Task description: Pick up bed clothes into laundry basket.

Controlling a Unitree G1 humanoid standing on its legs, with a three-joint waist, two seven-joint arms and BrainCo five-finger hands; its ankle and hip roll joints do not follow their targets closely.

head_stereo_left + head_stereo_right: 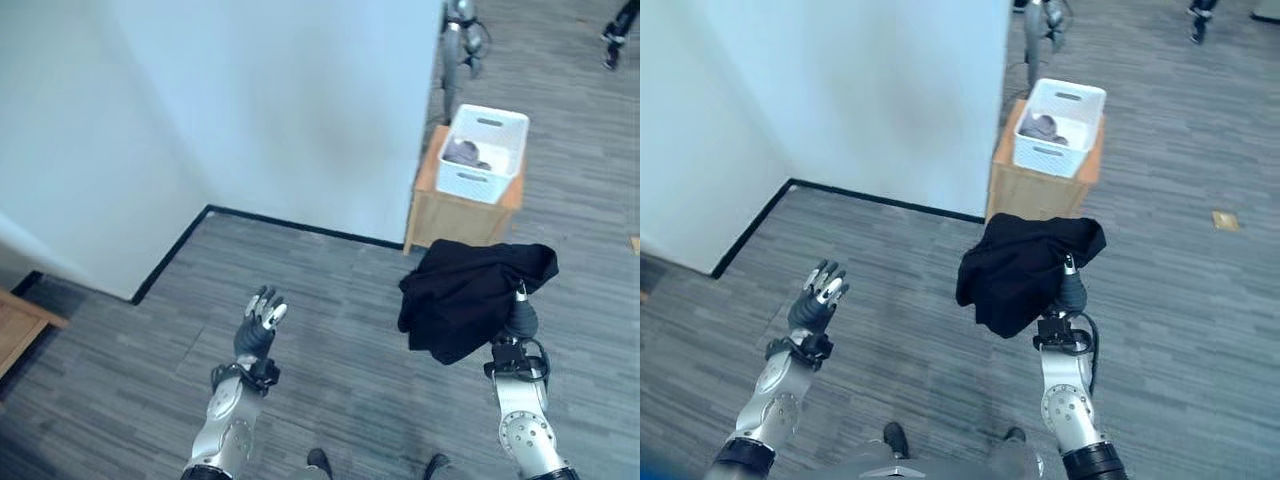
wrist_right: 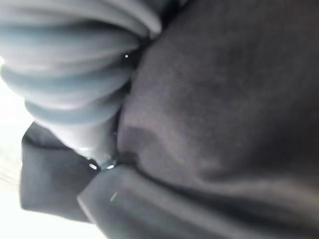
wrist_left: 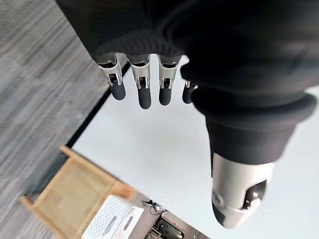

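the right hand's [image 1: 1072,290] fingers are buried under a black garment [image 1: 1025,265], clamped on it. the cloth is draped over the raised hand and hangs down in folds, kept clear of the grey floor [image 1: 900,300], probably so it doesn't drag. the left hand's [image 1: 260,322] fingers [image 3: 144,92] are held straight and a little apart, nothing in them, lifted out to the side, likely just kept out of the way. the white laundry basket [image 1: 483,152] is parked on a small wooden table [image 1: 432,215] well ahead by a pale wall [image 1: 250,110], with something dark already in it. carrying is judged as the step in hand.
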